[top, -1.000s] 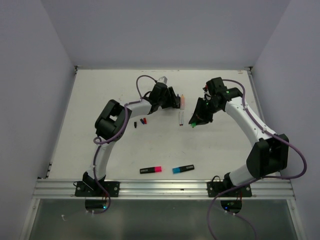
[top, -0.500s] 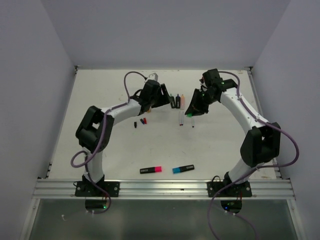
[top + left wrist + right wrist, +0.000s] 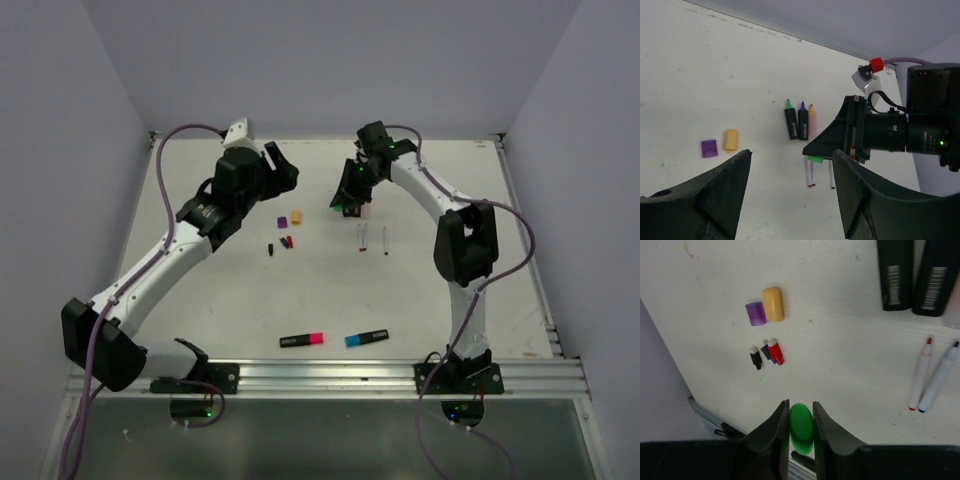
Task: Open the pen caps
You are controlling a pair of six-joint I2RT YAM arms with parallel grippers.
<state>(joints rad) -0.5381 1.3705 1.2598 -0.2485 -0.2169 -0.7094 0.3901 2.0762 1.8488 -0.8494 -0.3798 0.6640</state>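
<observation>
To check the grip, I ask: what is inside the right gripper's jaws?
A green cap sits clamped in the right gripper. The jaws cover its sides, and its lower end is lost in shadow.

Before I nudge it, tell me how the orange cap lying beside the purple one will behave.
The orange cap looks like small plastic, so probably light and easily flicked. It lies on its side with rounded edges, so a sideways push may roll it. The purple cap sits close beside it and would likely shift too.
</observation>
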